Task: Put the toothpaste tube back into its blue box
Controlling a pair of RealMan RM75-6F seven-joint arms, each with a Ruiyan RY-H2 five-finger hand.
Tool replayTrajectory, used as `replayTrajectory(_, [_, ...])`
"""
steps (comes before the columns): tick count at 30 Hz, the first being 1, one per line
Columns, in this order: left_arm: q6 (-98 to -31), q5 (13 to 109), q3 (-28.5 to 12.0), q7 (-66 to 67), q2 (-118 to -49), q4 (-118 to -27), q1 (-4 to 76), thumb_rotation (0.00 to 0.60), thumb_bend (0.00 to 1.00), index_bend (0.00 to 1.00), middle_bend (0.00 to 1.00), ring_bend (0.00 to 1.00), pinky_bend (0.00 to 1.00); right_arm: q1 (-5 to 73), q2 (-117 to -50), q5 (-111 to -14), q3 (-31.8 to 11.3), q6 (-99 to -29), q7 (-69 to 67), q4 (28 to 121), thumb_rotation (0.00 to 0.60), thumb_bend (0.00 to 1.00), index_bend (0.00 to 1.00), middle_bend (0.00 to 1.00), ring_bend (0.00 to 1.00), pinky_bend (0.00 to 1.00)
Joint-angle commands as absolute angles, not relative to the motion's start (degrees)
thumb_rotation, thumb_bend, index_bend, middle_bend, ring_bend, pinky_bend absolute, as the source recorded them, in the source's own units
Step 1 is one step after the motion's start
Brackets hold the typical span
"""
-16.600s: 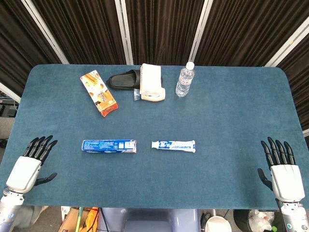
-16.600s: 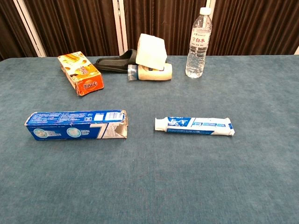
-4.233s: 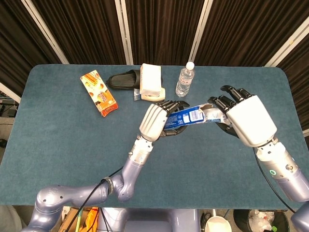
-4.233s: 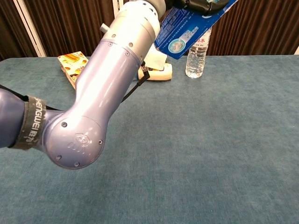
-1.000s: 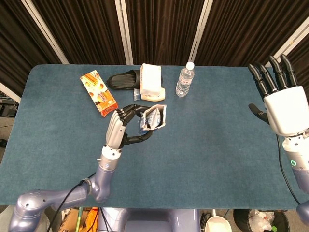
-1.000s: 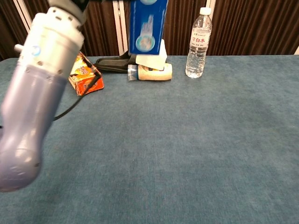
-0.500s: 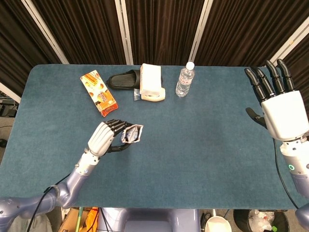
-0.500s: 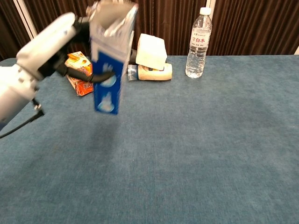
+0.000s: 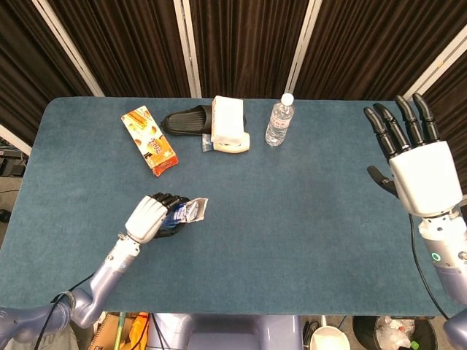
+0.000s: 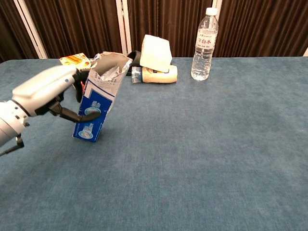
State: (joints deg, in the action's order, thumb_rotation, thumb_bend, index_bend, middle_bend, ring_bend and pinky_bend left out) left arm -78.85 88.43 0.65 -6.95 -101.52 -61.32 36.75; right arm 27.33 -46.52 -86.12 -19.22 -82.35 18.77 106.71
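**Box lowered to table, tube not visible**

Head view: left hand (image 9: 148, 216) grips the blue box (image 9: 186, 211) near the table's (image 9: 306, 219) front-left, lower and further left than half a second ago. Right hand (image 9: 416, 169) is raised at the far right, fingers spread, empty. No toothpaste tube lies loose on the cloth; presumably inside the box, cannot confirm.

Chest view: box tilted, torn open end up, bottom at or just above the cloth. Set-down looks imminent; task appears nearly complete.
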Motion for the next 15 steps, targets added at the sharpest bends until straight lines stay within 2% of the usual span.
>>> replayTrajectory(1, [-75.2, 85.6, -0.9, -2.1, -102.4, -64.5, 36.7, 0.600, 0.31, 0.10, 0.19, 0.17, 0.19, 27.3, -46.7, -86.1, -18.9, -82.1, 19.1, 106.9, 0.600, 0.16, 0.00, 0.17, 0.00, 0.00])
replayTrajectory(3, [-75.0, 85.2, -1.7, 0.1, -102.1, -66.1, 36.9, 0.600, 0.29, 0.05, 0.12, 0.10, 0.12, 27.1, -47.0, -86.1, -18.6, -82.0, 19.2, 106.9, 0.600, 0.16, 0.00, 0.17, 0.00, 0.00])
replayTrajectory(5, [-74.9, 84.9, -2.7, 1.8, -101.5, -67.9, 37.0, 0.600, 0.27, 0.04, 0.10, 0.08, 0.11, 26.7, -47.2, -86.4, -18.1, -82.1, 19.2, 106.9, 0.600, 0.16, 0.00, 0.17, 0.00, 0.00])
replayTrajectory(10, [-75.7, 83.4, -5.7, 3.7, -98.7, -73.0, 36.7, 0.600, 0.27, 0.03, 0.09, 0.08, 0.11, 25.4, -48.4, -86.4, -16.6, -82.5, 18.6, 106.7, 0.600, 0.16, 0.00, 0.17, 0.00, 0.00])
replayTrajectory(15, [-76.8, 83.0, -6.4, 5.1, -94.2, -78.2, 35.1, 0.600, 0.27, 0.03, 0.09, 0.08, 0.11, 22.8, -49.9, -87.7, -13.9, -83.9, 17.8, 106.4, 0.600, 0.16, 0.00, 0.17, 0.00, 0.00])
